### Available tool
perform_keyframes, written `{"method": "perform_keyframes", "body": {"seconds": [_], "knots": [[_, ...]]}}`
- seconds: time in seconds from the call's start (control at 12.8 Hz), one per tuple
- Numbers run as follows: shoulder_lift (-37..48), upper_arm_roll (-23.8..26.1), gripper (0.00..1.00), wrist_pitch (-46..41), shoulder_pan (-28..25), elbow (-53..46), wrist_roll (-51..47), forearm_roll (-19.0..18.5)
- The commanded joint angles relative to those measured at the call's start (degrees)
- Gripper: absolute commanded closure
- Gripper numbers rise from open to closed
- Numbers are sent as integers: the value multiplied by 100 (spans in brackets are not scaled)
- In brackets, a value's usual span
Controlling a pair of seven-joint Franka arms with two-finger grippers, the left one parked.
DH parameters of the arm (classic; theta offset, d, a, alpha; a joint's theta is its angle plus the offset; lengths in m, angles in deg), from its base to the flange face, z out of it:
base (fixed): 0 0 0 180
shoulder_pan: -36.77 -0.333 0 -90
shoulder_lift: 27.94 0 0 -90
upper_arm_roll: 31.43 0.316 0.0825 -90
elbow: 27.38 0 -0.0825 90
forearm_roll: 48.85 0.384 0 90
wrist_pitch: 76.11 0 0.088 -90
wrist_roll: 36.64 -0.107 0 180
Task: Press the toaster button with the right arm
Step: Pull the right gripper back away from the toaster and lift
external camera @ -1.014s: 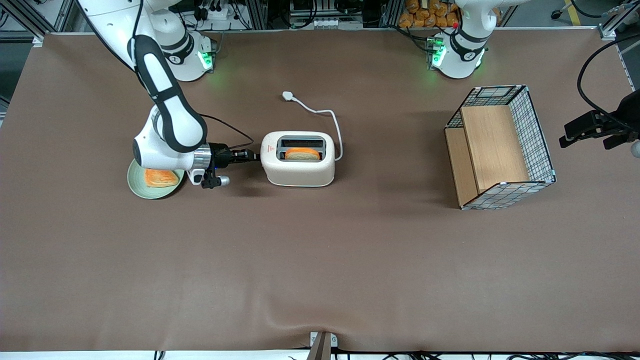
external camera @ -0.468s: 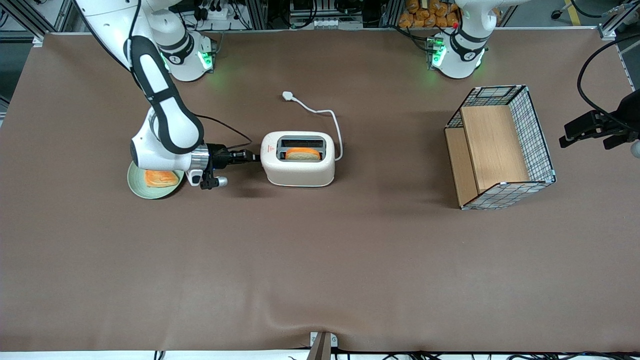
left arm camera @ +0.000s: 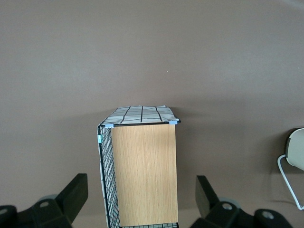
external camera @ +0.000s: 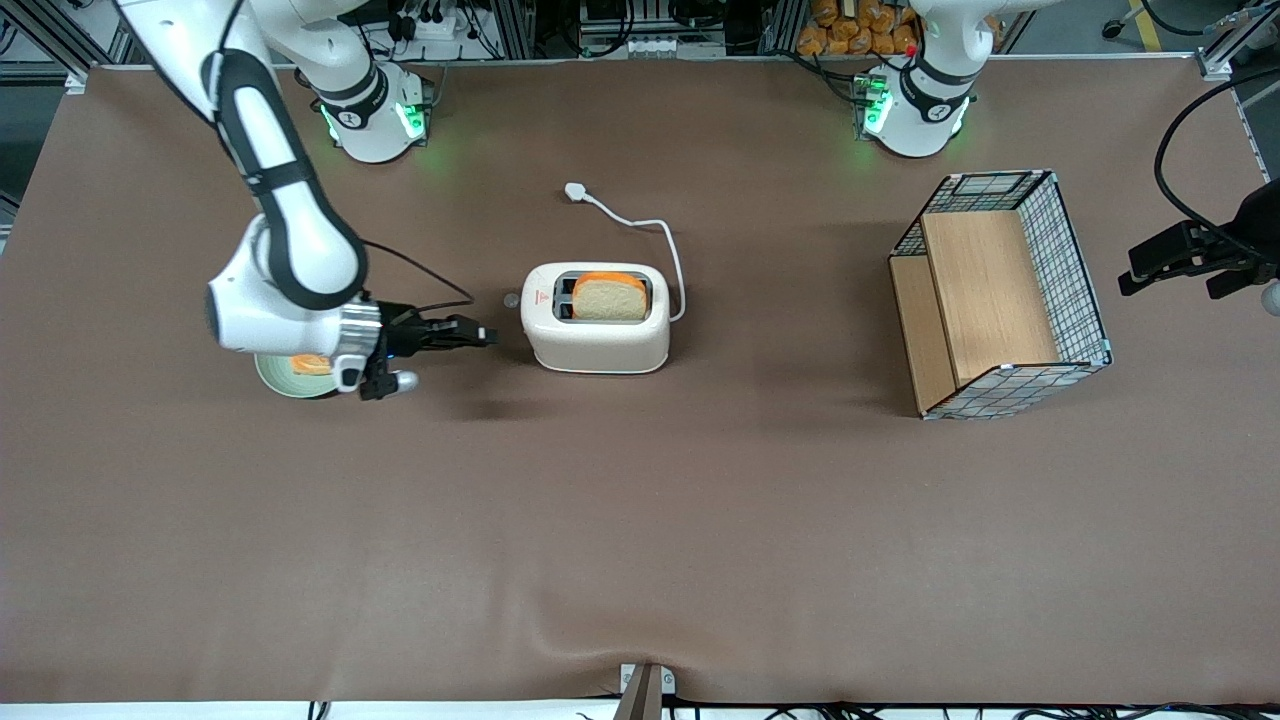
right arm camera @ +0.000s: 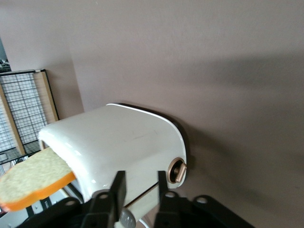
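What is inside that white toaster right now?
One slice of bread with an orange crust stands raised out of a slot of the toaster. Its lower part is hidden inside. The claw hangs beside the toaster, apart from it, near the grey button.

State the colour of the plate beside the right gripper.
Pale green plate, clearest in the front view; the gripper hovers near it.

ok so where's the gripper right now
In the front view the gripper hangs just off the toaster's narrow end, apart from the button and a little nearer the camera, with the green plate under the wrist.
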Motion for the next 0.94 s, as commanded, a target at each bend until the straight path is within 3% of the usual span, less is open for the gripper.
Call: {"method": "perform_keyframes", "body": {"seconds": [0.0, 0.7, 0.86], "knots": [[15, 78, 0, -474, 461, -540, -126, -829], [682, -1, 0, -809, 1253, -1174, -100, -3817], [971, -10, 0, -1010, 1490, -1245, -109, -4181]]}}
